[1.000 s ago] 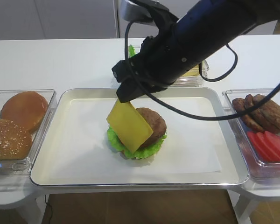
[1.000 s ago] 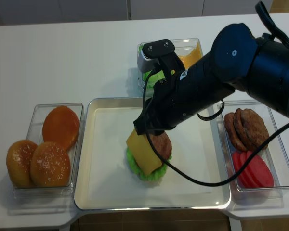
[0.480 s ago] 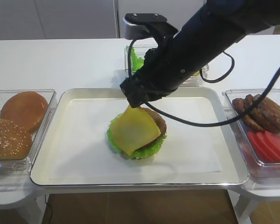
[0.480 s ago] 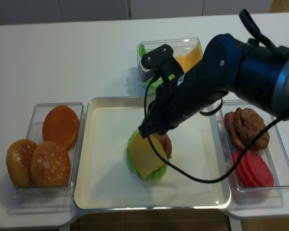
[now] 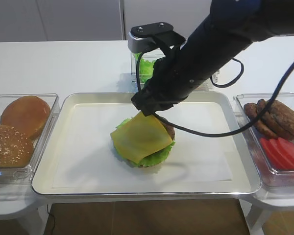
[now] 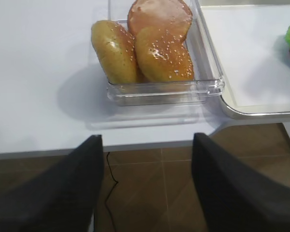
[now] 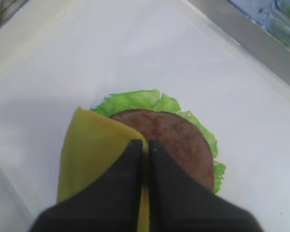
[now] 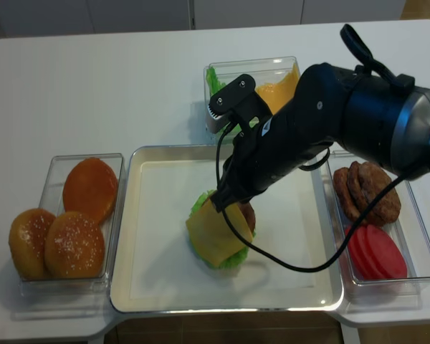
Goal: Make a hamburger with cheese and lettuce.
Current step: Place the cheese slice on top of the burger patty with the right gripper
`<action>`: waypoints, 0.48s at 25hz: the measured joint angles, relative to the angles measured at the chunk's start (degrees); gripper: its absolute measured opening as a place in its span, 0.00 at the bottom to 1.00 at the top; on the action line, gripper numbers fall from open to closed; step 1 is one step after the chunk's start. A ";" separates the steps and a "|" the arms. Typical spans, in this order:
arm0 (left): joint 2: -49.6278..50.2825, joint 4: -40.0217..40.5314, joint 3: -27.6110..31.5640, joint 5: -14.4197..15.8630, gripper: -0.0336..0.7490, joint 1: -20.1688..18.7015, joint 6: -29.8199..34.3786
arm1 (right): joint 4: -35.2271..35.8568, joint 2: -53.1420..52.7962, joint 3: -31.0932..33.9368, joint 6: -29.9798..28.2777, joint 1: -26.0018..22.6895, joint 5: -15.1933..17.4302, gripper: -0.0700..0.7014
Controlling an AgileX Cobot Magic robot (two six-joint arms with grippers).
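White tabletop carries a metal tray point(image 5: 54, 147) in the middle, lined with white paper, and the hamburger point(image 5: 152, 147) sits near its centre. The right gripper point(image 5: 146, 108) reaches in from the far right and pinches the far edge of the cheese point(image 5: 139, 138); in the right wrist view its two dark fingers point(image 7: 130, 174) are closed flat on the yellow slice with almost no gap.

A second ago the cheese hung nearly upright, in front of the patty. Half a second ago it was leaning over the stack. Now it lies lower and flatter, draped across the left and near part of the hamburger, while the brown patty point(image 7: 176, 140) stays bare on its right side. The arm has moved lower, uncovering more of the lettuce tub point(image 5: 146, 66) behind the tray.

Bare paper runs all round the stack, widest to the left and right. Clear bins border the tray closely: buns point(image 5: 19, 127) on the left, loose patties point(image 5: 277, 117) and tomato slices point(image 5: 284, 152) on the right.

The left gripper point(image 6: 147, 188) hangs off the near table edge, below the bun bin point(image 6: 203, 87), its fingers standing wide apart; it seems to hold nothing, though the fingers are blurred.
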 joint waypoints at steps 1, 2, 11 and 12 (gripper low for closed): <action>0.00 0.00 0.00 0.00 0.60 0.00 0.00 | -0.53 0.08 0.00 0.13 0.00 -0.12 0.15; 0.00 0.00 0.00 0.00 0.60 0.00 0.00 | -1.06 0.08 0.00 0.29 0.00 -0.35 0.15; 0.00 0.00 0.00 0.00 0.60 0.00 0.00 | -5.64 0.08 0.00 2.85 0.00 -1.63 0.15; 0.00 0.00 0.00 0.00 0.60 0.00 0.00 | -5.77 0.08 0.00 2.85 0.00 -1.89 0.15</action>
